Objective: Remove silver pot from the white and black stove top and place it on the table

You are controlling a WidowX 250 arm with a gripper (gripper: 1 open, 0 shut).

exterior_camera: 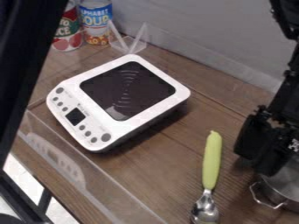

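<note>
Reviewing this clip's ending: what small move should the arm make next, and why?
Probably lift straight up and away. The silver pot already sits on the table, off the stove top, and the open gripper hangs just above it, so retreating avoids bumping it.

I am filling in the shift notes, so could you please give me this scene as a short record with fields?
stove top: on the table, black cooking surface bare
silver pot: off the stove, on the table at the right edge, mostly hidden by the arm
gripper: over the pot, open; whether it touches the pot is not clear
spoon: green handle, lying on the table left of the pot
cans: at the back left corner
</note>
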